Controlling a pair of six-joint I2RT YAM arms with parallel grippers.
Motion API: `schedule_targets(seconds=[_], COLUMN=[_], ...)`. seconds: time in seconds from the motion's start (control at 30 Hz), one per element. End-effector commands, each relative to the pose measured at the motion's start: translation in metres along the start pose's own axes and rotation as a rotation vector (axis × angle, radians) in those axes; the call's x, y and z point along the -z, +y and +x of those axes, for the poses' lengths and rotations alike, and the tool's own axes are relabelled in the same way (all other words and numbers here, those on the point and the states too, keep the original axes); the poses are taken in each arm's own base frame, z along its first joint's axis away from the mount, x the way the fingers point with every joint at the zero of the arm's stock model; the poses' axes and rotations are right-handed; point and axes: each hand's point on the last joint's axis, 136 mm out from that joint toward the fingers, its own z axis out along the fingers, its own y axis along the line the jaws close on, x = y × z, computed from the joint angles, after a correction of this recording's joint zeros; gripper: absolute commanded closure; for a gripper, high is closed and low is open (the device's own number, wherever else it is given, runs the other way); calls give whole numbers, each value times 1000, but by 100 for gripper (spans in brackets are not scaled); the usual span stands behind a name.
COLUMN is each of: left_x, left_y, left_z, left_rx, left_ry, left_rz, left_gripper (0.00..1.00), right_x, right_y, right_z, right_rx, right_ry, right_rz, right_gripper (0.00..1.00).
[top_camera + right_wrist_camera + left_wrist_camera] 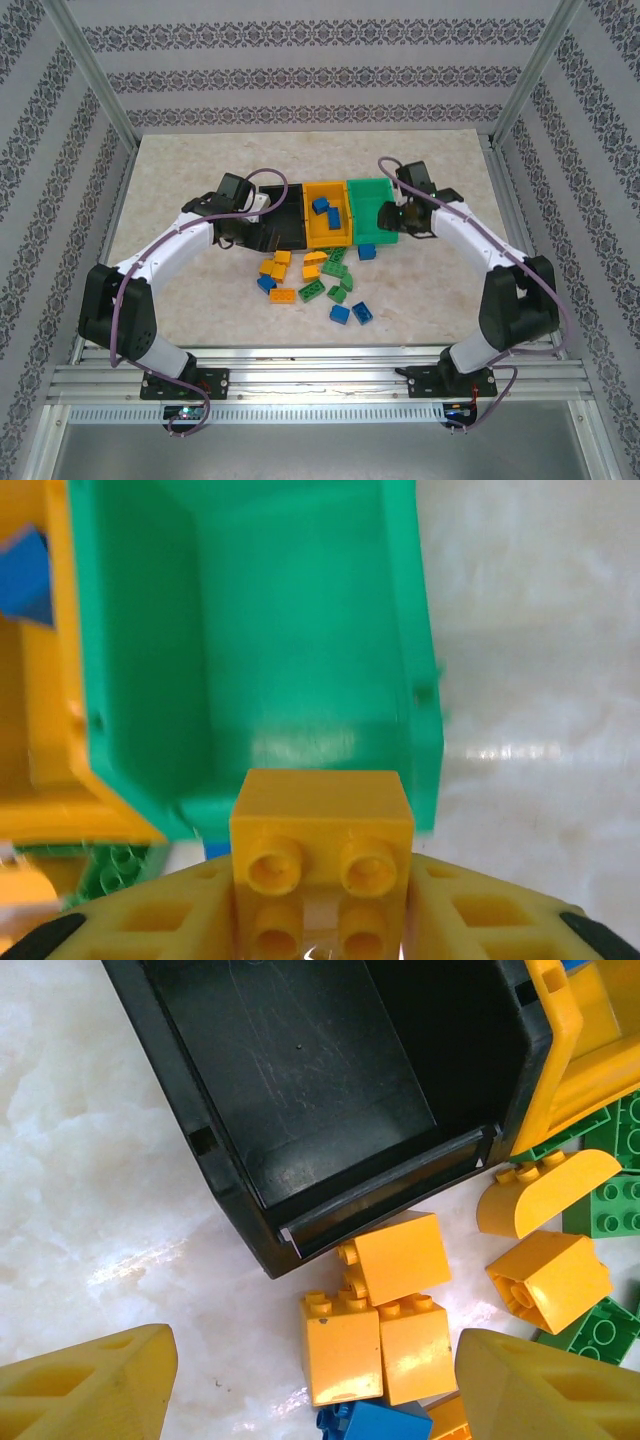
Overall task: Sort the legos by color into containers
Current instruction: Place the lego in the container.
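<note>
The legos [315, 283] are small studded bricks in blue, green and orange-yellow. They lie in a loose heap on the marbled desk [190, 290], just in front of a row of three bins. The left claw [320, 1400] hangs over the heap's left side with its fingers [90, 1385] spread wide, gripping nothing. A cluster of orange-yellow bricks [375, 1310] sits on the desk between them, and a blue one at the bottom is cut off by the frame. Just past them stands the black bin [385, 1192], its floor scuffed. The right claw [322, 912] pinches a single orange-yellow brick [322, 815], studs facing the wrist camera, at the near end of the green bin [250, 660]. That view is soft, and the brick hides the fingertips' inner faces. Between the two bins, the orange-yellow bin [330, 236] holds two blue bricks [322, 207].
</note>
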Motion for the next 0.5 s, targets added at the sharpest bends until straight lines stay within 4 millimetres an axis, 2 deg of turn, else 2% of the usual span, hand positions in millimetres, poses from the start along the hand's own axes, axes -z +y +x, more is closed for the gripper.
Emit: schedule_targets(seconds=[0.0, 0.13, 0.23, 0.47], left_x=[5, 6, 7, 0], left_y=[7, 5, 9, -1], left_z=[-2, 0, 1, -1], left_rx=[-19, -15, -24, -11], left_ry=[12, 18, 13, 27], left_rz=[-28, -15, -43, 21], left_gripper=[26, 26, 26, 26], right_x=[-1, -3, -7, 1], right_y=[13, 13, 15, 54], right_z=[-11, -7, 8, 57], right_rx=[51, 60, 57, 198], right_ry=[18, 12, 34, 73], right_rz=[-27, -22, -33, -77], right_gripper=[53, 49, 49, 48])
